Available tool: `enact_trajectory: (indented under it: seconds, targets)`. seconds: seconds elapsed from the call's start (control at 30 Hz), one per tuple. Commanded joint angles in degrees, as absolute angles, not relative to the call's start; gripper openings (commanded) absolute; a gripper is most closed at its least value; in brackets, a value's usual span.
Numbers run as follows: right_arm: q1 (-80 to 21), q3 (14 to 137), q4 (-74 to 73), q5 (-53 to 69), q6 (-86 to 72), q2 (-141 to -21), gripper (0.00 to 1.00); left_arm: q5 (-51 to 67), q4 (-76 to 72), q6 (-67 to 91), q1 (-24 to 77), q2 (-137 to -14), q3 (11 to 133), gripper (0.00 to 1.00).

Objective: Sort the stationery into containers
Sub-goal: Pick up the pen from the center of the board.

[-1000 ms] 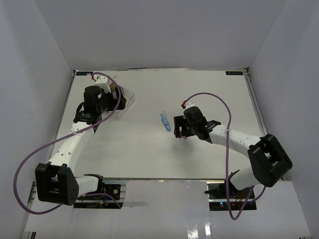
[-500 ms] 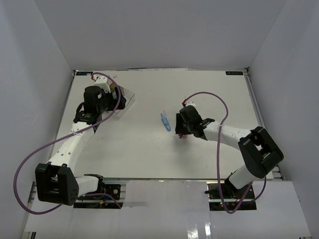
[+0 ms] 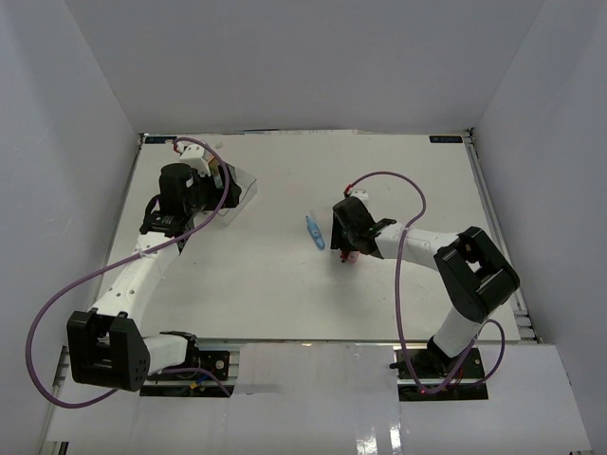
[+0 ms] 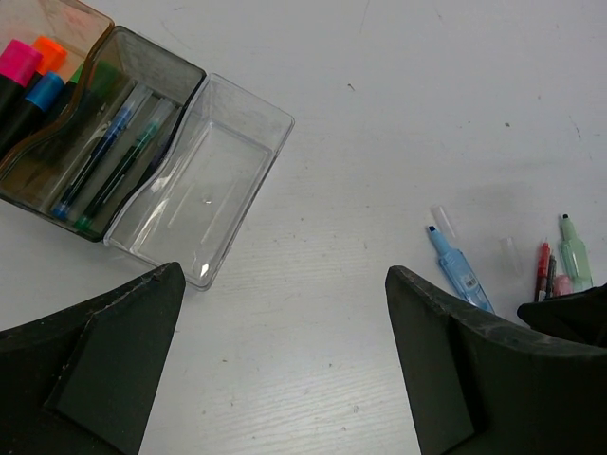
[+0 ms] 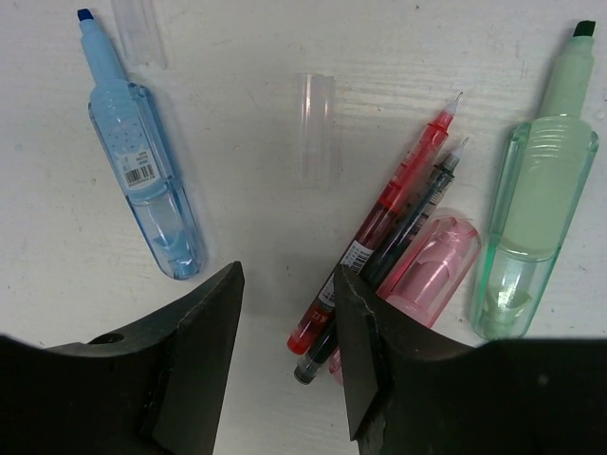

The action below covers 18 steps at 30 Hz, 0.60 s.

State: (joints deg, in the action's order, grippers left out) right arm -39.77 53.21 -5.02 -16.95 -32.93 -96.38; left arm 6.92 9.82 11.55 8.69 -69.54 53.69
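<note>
White worktop [image 3: 285, 294] below, my right claw [image 5: 287, 303] has narrowed to half-open astride the tail of the red pen [image 5: 379, 227], not yet pinching, so pickup looks near; well apart from that pen, my left claw [image 4: 285, 275] gapes wide by the tray [image 4: 251, 194]; beside the pen, a blue highlighter [image 5: 142, 114] bears a barcode label [image 5: 139, 173] too small to read.

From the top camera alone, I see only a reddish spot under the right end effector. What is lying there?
Observer: A red pen and a dark pen lie side by side, rear ends between the right end effector's open jaws.
Operator: Is the blue marker beside it capped?
Observer: No, the blue marker shows a bare tip.
Operator: Which tray compartment is free?
Observer: The clear compartment holds nothing.
</note>
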Motion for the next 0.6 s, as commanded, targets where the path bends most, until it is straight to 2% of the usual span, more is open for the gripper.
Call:
enact_trajectory:
  seconds: [0.0,0.57]
  targets:
    - [-40.0,54.6,-5.9,-19.2,-34.7,-95.9,0.49,8.4,8.3,12.3,8.3,-67.3,53.1,0.98]
    - [-40.0,52.1,-6.5,-21.0,-35.6,-93.0,0.46,9.1,8.3,12.5,8.3,-67.8,53.2,0.98]
